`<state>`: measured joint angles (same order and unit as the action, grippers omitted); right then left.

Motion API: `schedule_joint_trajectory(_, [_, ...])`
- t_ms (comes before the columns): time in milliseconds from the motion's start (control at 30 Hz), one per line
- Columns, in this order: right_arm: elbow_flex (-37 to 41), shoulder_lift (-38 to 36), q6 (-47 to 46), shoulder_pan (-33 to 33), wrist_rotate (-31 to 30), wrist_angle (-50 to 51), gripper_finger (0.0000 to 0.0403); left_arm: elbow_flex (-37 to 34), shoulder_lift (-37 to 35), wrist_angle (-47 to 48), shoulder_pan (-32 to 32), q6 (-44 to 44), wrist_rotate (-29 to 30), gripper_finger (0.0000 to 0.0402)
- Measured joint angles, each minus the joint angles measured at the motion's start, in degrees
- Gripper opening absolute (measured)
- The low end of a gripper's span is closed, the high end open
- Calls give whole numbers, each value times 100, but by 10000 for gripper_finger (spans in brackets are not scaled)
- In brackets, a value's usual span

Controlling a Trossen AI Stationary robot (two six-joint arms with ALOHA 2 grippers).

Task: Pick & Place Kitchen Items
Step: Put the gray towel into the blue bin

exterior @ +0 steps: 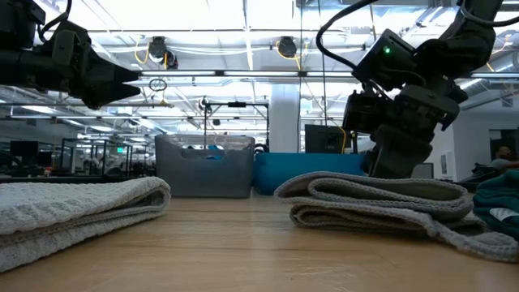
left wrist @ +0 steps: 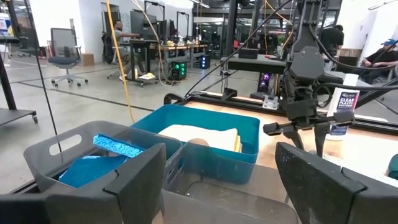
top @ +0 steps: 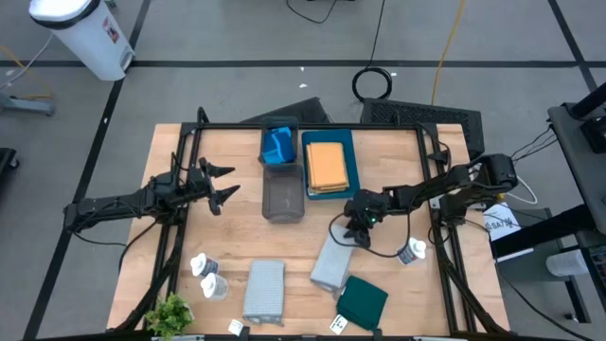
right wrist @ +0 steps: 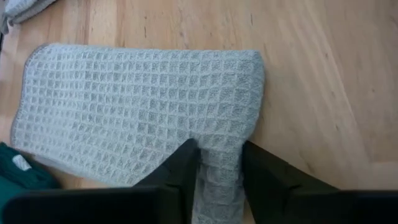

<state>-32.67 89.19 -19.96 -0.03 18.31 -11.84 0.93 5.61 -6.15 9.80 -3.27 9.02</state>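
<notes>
While the left hand (top: 227,182) hangs with its fingers spread wide above the table (top: 379,284), near the grey tray (top: 282,196) and holding nothing, the right hand (top: 351,232) is down on the grey cloth (top: 332,263) at the middle of the table. Its two fingers (right wrist: 180,171) pinch a raised fold at the cloth's edge. A dark teal cloth (top: 363,301) lies just beside the grey one. An orange cloth (top: 327,164) sits in the teal tray (top: 351,167), and blue sponges (top: 277,144) in the far grey tray.
</notes>
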Motion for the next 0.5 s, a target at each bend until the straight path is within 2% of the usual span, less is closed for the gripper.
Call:
schedule_joint_trajectory(400, [2,11,648,-4,4,-44,9,0,-1,-2,2,0,0,308])
schedule_joint_trajectory(500, [2,11,955,-4,2,-44,5,0,0,-3,2,0,0,308])
